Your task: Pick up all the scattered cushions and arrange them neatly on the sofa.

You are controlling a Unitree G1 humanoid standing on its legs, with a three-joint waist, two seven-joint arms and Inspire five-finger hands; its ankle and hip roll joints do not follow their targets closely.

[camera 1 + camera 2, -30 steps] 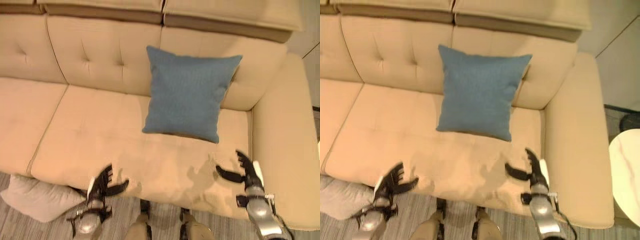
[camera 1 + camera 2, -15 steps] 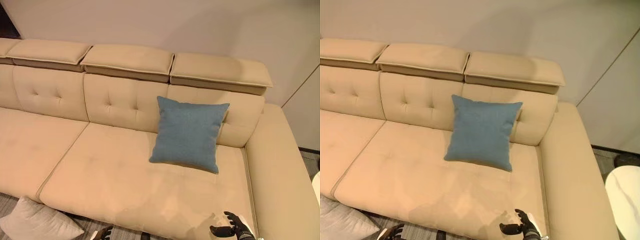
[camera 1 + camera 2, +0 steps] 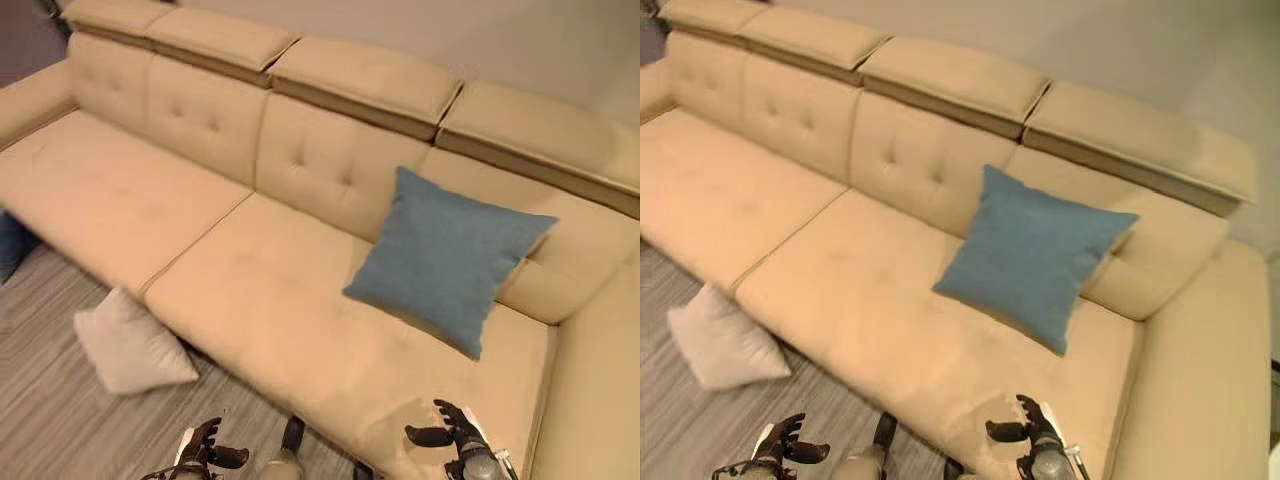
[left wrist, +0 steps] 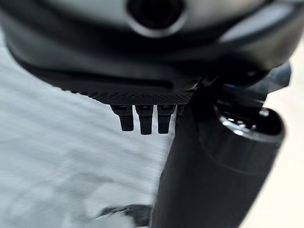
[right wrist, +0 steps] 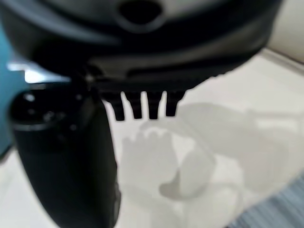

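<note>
A blue cushion (image 3: 1030,255) leans against the sofa (image 3: 840,290) backrest. A pale cushion (image 3: 722,340) lies on the floor (image 3: 700,420) beside the sofa front. Both hands, left hand (image 3: 780,442) and right hand (image 3: 1025,428), hang empty with relaxed fingers.

Warm, even light covers the sofa (image 3: 250,300) in my head views, with no glare. My right hand (image 3: 1032,432) casts a soft shadow on the seat — pale and doubled in the right wrist view. Both wrist views are blurred (my own fingers (image 4: 145,118) excepted), backgrounds out of focus.

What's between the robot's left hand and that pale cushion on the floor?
Just bare striped floor, seen in the left eye view, separates the left hand from the pale cushion.
</note>
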